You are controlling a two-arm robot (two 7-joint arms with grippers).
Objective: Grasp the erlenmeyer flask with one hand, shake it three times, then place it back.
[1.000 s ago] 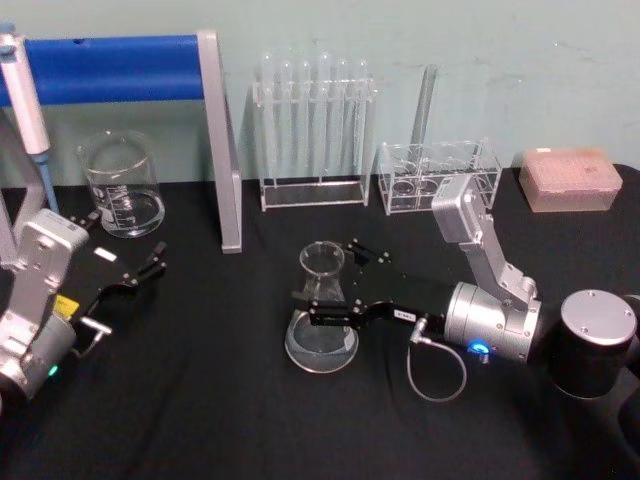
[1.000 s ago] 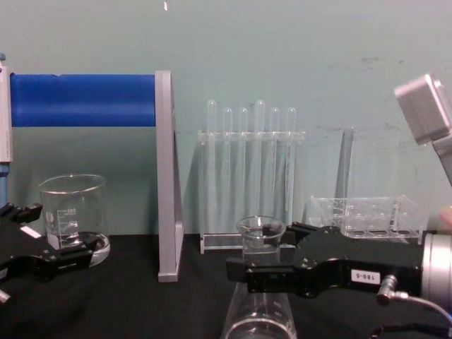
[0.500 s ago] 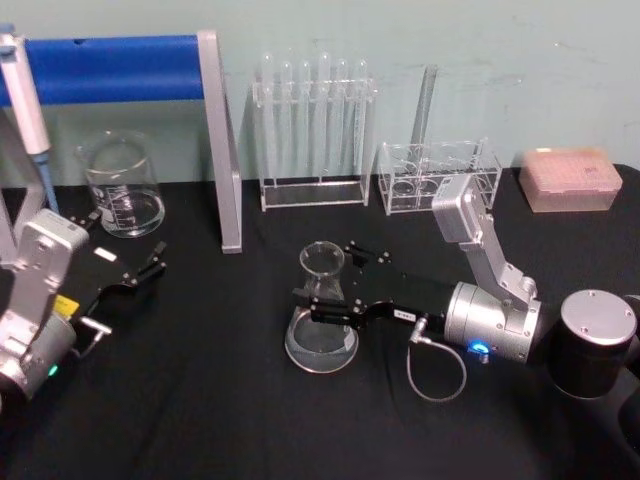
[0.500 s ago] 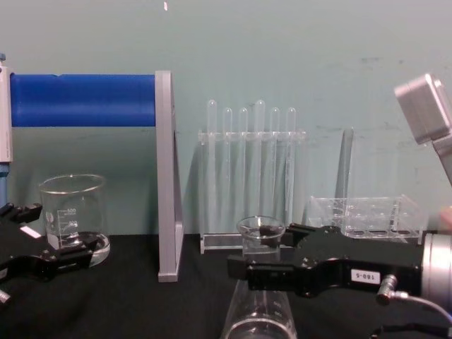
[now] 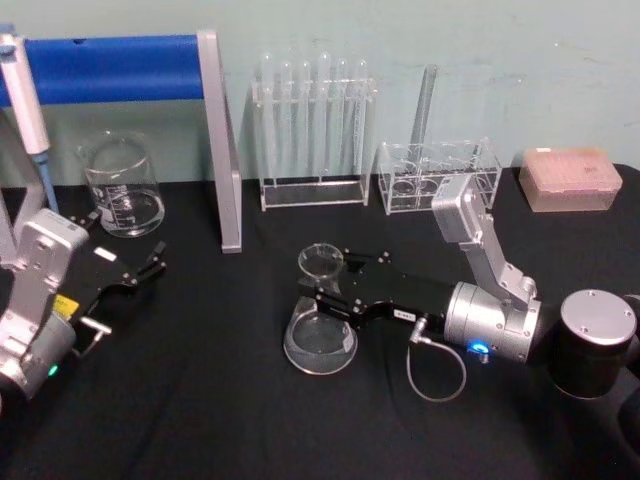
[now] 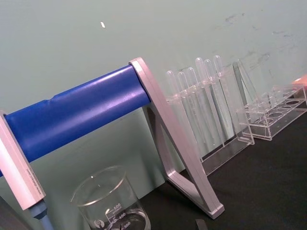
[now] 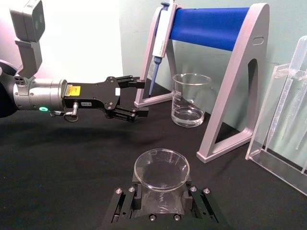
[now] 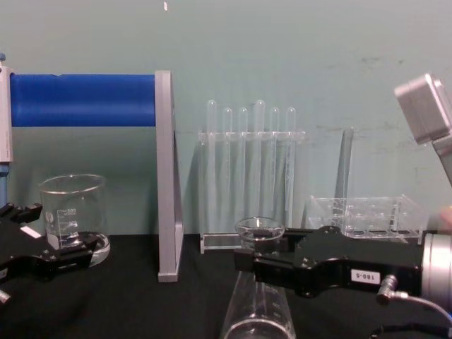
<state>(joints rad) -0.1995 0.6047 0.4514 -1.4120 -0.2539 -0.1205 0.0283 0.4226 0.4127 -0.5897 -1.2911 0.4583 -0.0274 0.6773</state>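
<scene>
A table [image 5: 200, 400] covered in matte black cloth stands against a pale green wall. At the far left a pipette [image 5: 22, 95] hangs on a stand [image 5: 120, 67] built from a grey metal frame and a thick, smooth blue roll. Below the roll sits a squat, straight-sided glass beaker [image 5: 122, 185] with printed graduations. In front of it, low over the cloth, is the left gripper [image 7: 138, 97], black with two slim fingers that are parted and hold nothing.

Right of the stand's grey leg is a clear plastic test-tube rack [image 5: 312, 130] holding a row of thin upright tubes. In front of the rack, at the middle of the table, is the erlenmeyer flask [image 5: 320, 335]. It is clear glass, with a wide round base narrowing to a slim neck and a flared round rim.

The right gripper [image 5: 322, 292], black with a small white numbered label and a silver cylindrical wrist, reaches in from the right. It is closing on the flask's neck just under the rim. Behind it stands a low clear tube holder [image 5: 440, 175], and farther right a pink tip box [image 5: 570, 180].

Compared with half a second earlier, the right gripper has partly closed and the flask still stands straight. Its base has not left the cloth. The left gripper is where it was.
</scene>
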